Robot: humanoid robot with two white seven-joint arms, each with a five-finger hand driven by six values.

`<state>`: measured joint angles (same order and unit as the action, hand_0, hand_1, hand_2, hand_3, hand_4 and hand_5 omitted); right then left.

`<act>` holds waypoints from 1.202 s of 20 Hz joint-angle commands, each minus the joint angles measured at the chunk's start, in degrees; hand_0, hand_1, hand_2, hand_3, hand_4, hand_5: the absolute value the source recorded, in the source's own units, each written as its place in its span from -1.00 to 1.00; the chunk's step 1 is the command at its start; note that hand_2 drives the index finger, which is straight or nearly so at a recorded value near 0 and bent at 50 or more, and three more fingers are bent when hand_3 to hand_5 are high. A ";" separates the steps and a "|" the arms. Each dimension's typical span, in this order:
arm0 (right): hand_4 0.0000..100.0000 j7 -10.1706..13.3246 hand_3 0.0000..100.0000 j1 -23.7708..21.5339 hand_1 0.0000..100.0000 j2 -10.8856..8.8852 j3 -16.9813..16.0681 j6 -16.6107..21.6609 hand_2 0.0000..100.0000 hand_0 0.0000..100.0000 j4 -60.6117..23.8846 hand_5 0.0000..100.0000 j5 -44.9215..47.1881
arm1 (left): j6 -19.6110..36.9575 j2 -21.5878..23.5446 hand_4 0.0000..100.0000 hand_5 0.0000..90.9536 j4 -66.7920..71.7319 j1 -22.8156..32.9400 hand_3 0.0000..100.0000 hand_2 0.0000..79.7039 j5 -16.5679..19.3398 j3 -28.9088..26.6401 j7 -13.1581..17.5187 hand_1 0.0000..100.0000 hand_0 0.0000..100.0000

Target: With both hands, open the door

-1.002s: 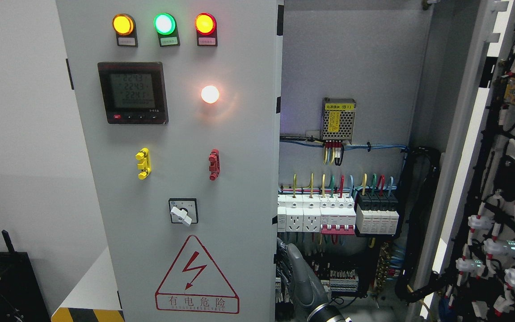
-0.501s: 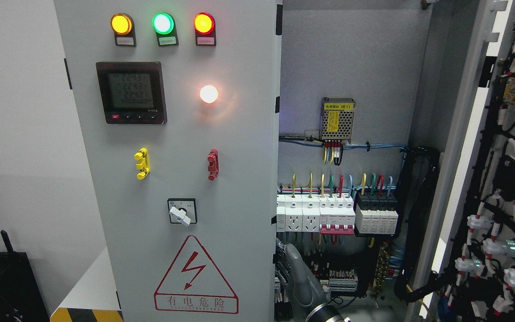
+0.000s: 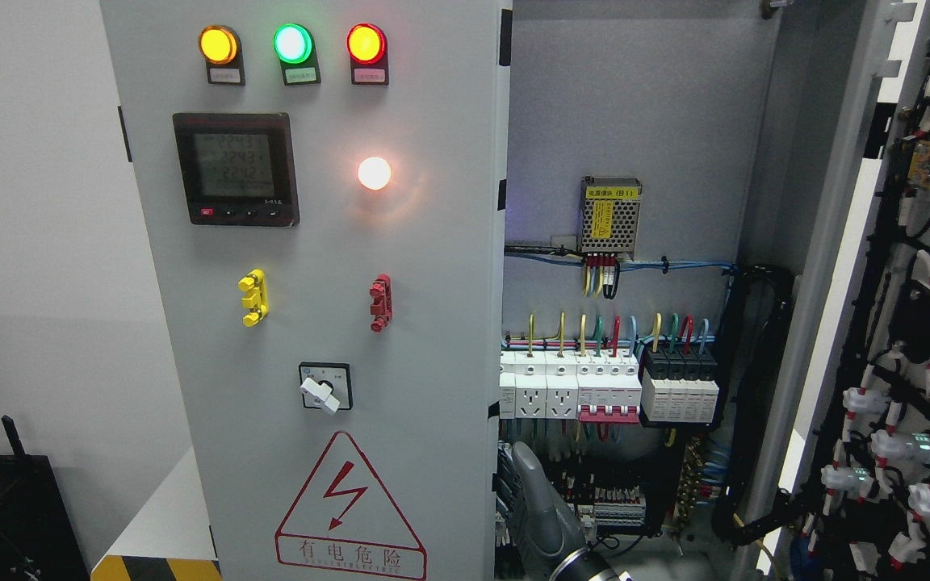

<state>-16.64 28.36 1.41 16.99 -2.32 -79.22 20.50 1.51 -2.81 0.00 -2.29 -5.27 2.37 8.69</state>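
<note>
The cabinet's left door [image 3: 433,339] is grey and carries three lamps, a meter [image 3: 236,168], a rotary switch [image 3: 324,389] and a red warning triangle. Its free right edge [image 3: 500,323] stands in front of the open cabinet interior. The right door [image 3: 852,242] is swung wide open at the picture's right, with its wired inner side showing. My right hand [image 3: 534,500], grey, rises from the bottom edge right of the middle. It lies against the left door's lower free edge. The door edge hides part of the hand. My left arm does not show.
Inside the cabinet sit a row of breakers [image 3: 610,391], a power supply [image 3: 610,214] and bundled cables [image 3: 756,403]. A white wall [image 3: 29,242] is at the left. A black object [image 3: 5,508] and a yellow-black striped floor edge [image 3: 154,566] are at the lower left.
The fittings on the left door have drifted slightly left and the lower ones down, so the door has swung a little. My right hand has shifted a little with its edge.
</note>
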 commanded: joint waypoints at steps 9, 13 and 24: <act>-1.00 -2.08 -1.00 -0.06 -1.00 0.52 -1.43 0.03 -1.00 -0.90 -0.06 -1.00 0.24 | -0.02 0.00 -1.00 -1.00 1.32 0.00 -1.00 -1.00 0.00 0.00 0.01 -0.22 -0.76; -1.00 -2.17 -1.00 -0.06 -1.00 0.44 -1.78 0.12 -1.00 -0.90 -0.15 -1.00 0.33 | -0.02 0.00 -1.00 -1.00 1.32 0.00 -1.00 -1.00 0.00 0.00 0.01 -0.22 -0.76; -1.00 -6.74 -1.00 -0.24 -1.00 0.61 -1.78 -0.06 -1.00 -0.90 -0.50 -1.00 1.39 | -0.02 0.00 -1.00 -1.00 1.32 0.00 -1.00 -1.00 0.00 0.00 0.01 -0.22 -0.76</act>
<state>-22.10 28.17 0.55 15.50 -2.22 -79.47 21.69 1.50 -2.81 0.00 -2.28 -5.27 2.37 8.69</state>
